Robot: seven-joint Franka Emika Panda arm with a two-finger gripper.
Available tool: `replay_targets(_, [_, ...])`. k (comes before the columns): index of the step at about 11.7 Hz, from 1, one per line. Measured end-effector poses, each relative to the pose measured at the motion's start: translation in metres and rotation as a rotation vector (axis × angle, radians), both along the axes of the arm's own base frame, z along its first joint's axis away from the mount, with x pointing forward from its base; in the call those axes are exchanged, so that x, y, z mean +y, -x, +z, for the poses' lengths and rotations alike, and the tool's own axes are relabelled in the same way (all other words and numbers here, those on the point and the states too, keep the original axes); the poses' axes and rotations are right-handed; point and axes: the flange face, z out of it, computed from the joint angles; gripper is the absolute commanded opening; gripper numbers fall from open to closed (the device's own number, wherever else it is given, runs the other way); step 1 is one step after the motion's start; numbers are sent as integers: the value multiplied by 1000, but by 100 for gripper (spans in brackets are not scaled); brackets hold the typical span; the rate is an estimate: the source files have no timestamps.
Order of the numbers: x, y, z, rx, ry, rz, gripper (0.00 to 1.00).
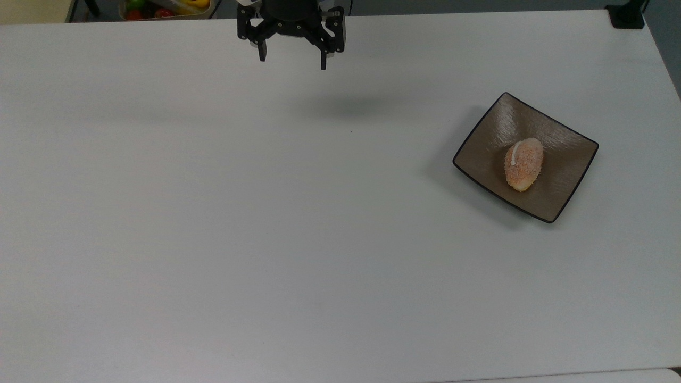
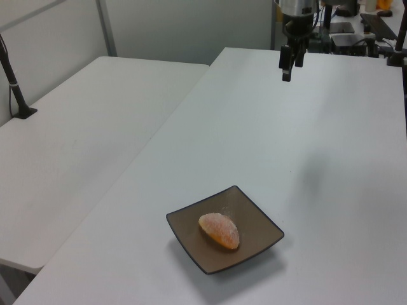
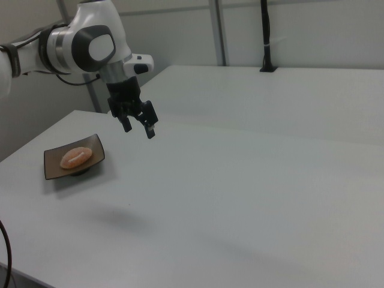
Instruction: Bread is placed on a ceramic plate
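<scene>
The bread [image 1: 524,164], a small orange-speckled bun with a white stripe, lies on the square brown-grey ceramic plate [image 1: 484,143] at the top view's right. It shows too as the bread [image 2: 219,230] on the plate [image 2: 254,219] near the left view's bottom, and the bread [image 3: 75,157] on the plate [image 3: 96,147] at the right view's left. My gripper [image 1: 292,59] hangs open and empty high over the table's far edge, well away from the plate. It also appears as the gripper [image 2: 287,67] and the gripper [image 3: 138,129].
A white table [image 1: 266,239] spreads wide around the plate. A tray of coloured items [image 1: 165,8] sits past the far edge in the top view. A second white table [image 2: 82,127] adjoins on the left view's left, with a black post [image 2: 13,82].
</scene>
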Motion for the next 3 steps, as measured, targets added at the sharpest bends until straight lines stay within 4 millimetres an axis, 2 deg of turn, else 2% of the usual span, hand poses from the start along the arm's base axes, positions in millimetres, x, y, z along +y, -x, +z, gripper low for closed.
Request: replay_targets(3, [-2, 0, 0, 1, 1, 25, 100])
